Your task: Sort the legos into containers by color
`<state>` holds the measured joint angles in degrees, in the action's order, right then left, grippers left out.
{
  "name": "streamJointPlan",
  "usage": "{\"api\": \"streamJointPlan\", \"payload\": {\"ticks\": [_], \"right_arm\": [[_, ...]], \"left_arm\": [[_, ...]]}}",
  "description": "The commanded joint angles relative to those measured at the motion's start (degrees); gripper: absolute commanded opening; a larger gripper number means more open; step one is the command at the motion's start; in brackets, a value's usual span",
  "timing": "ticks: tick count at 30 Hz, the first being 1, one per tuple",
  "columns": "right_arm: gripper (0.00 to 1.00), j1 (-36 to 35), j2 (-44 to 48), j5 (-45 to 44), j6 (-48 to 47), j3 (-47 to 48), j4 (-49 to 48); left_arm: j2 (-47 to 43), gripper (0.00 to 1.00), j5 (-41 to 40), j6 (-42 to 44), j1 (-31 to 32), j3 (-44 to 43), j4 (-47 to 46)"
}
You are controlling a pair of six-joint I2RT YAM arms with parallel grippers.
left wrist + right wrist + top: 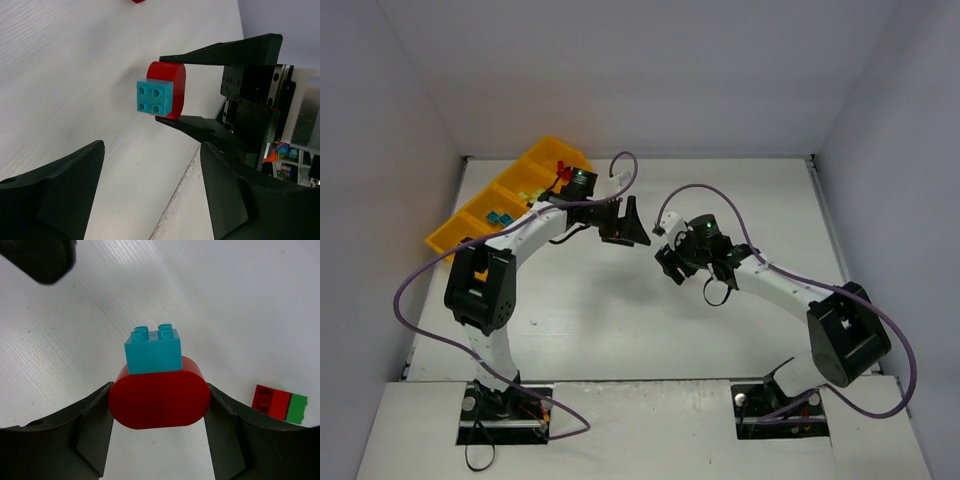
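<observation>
My right gripper (159,390) is shut on a red half-round lego (159,398), one finger on each rounded end. A teal lego (153,351) is stuck on its far face, and the pair hangs above the white table. In the left wrist view the same red lego (176,90) and teal lego (154,96) sit between the right gripper's fingers (225,52). My left gripper (152,147) stands open just short of them with nothing between its fingers. From above, the left gripper (638,225) and right gripper (667,252) face each other at mid-table. The orange-yellow containers (445,240) lie at the far left.
A red brick joined to a green brick (280,403) lies on the table to the right of the held pair. The tray's compartments hold teal bricks (498,217), yellow-green bricks (525,195) and red bricks (563,172). White walls enclose the table.
</observation>
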<state>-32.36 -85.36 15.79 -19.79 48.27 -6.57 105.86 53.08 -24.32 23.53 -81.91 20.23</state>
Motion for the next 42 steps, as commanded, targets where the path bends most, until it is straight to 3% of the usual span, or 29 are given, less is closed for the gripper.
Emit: {"api": "streamJointPlan", "payload": {"ticks": [1, 9, 24, 28, 33, 39, 42], "right_arm": [[0.01, -0.34, 4.23, 0.03, -0.07, -0.98, -3.8], [0.07, -0.16, 8.28, 2.05, 0.46, -2.04, -3.63], [0.07, 0.98, 11.36, 6.27, 1.25, -1.95, -2.75], [0.07, 1.16, 11.36, 6.71, 1.33, -2.04, -2.84], [0.08, 1.33, 11.01, 7.15, 1.6, -2.04, -2.84], [0.08, 1.51, 10.92, 7.32, 1.51, -2.13, -2.84], [0.08, 1.51, 11.18, 7.06, 1.42, -2.56, -2.75]], "left_arm": [[-0.22, 0.71, 8.96, -2.14, 1.51, -3.08, -5.8], [1.89, 0.72, 9.24, -1.09, 4.95, -6.42, -4.94], [5.93, 0.72, 8.79, -1.52, 5.21, -8.27, -6.25], [5.58, 0.6, 10.37, -2.75, 5.12, -7.57, -9.06], [5.67, 0.27, 12.22, -3.89, 5.12, -7.21, -11.61], [6.2, 0.0, 15.12, -7.06, 5.04, -6.07, -15.48], [6.37, 0.0, 16.79, -8.02, 4.6, -6.07, -16.01]]}}
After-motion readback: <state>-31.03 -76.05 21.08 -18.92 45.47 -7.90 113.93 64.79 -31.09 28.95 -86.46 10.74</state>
